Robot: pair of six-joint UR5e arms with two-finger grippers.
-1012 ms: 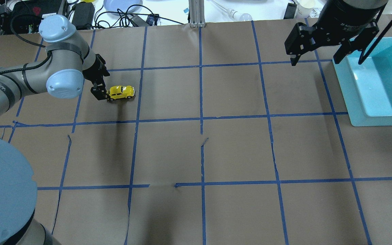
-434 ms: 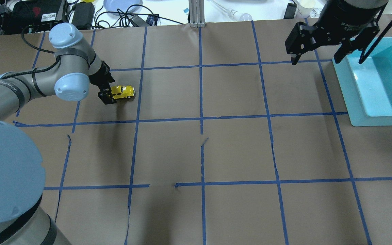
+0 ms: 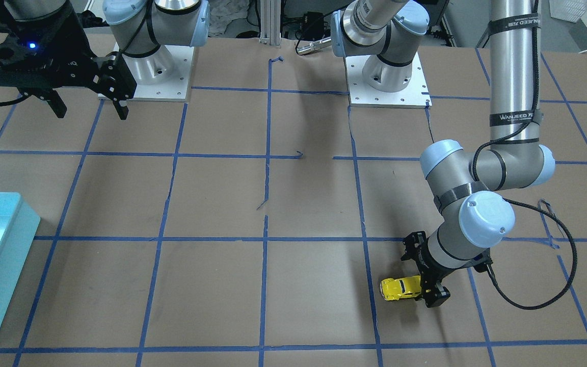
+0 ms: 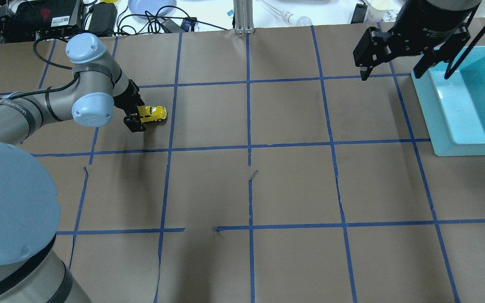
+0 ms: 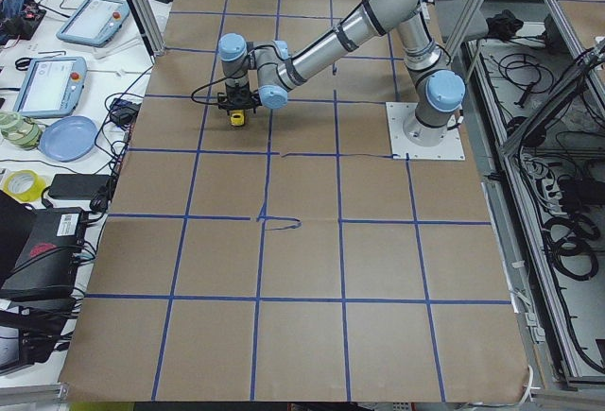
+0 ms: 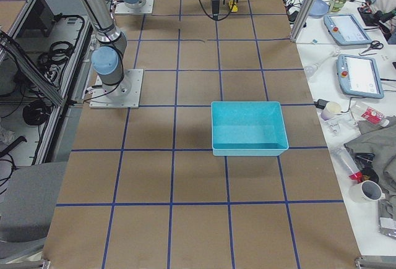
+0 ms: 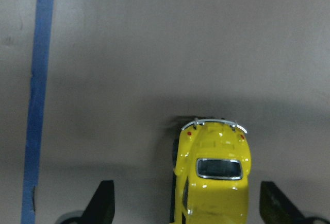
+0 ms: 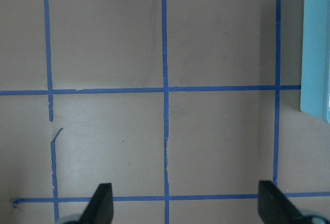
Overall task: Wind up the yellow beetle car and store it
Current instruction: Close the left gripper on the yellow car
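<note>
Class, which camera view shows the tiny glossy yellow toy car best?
Left wrist-mounted: the tiny glossy yellow toy car is close, bumper and window plain. Overhead and front-facing show it small; side views, a distant speck at most; right wrist, nothing.

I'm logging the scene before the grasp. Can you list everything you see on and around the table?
yellow beetle car: one, bright yellow, on the table's left side, between the left gripper's fingers
bin: one, teal, nothing inside, at the table's right edge
table: one, brown paper with a blue tape grid
tablets: two, grey-framed, on the side bench
plate: one, pale blue, on the same bench
left gripper: one, black, open, low, astride the car
right gripper: one, black, open, raised beside the bin, holding nothing
</note>
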